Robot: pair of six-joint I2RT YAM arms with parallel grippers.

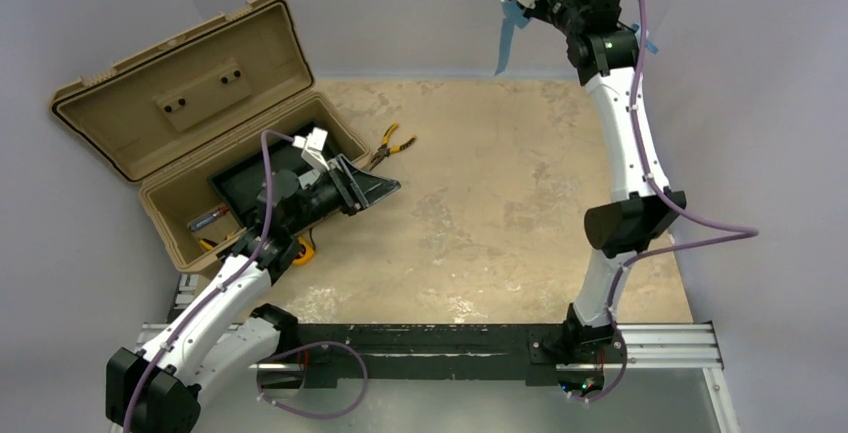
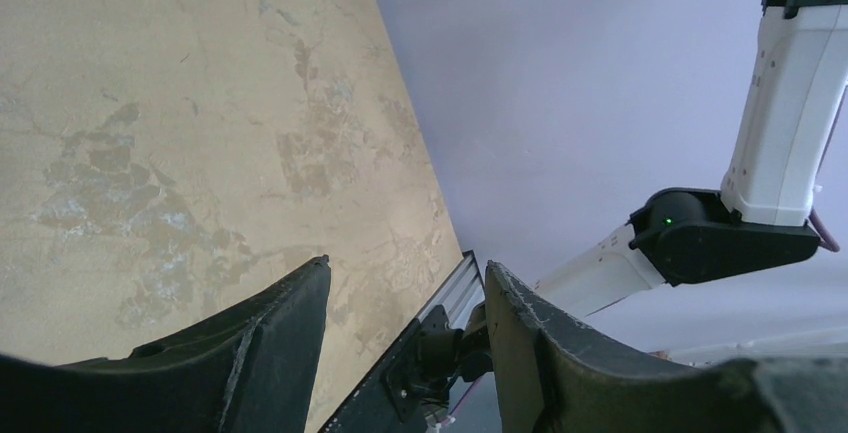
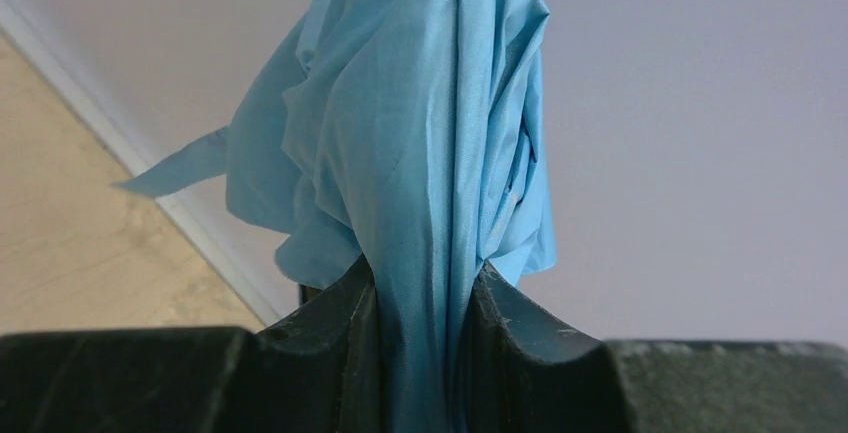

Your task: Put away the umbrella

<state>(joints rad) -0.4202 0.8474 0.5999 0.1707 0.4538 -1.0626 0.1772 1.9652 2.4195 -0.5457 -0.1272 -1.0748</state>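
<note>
Bulging out past the fingertips of the right tool point(image 3: 425, 278), the umbrella point(image 3: 420, 143) is a collapsed bundle of thin sky-blue cloth. Its folds are pinched between that tool's two fingers, and a loose strip trails off to one side. It looks light, soft and slick, so a pinch on cloth alone could probably slip. The shaft or handle would give a firmer hold, but neither shows here. The right wrist view shows the pinch and creases close up. Only the top view shows that tool raised high above the far edge of the counter point(image 1: 500, 203), well apart from the open tan case point(image 1: 160, 208) just beside the left tool point(image 2: 407, 273). The left wrist view shows the left tool's fingers spread with nothing between them.
</note>
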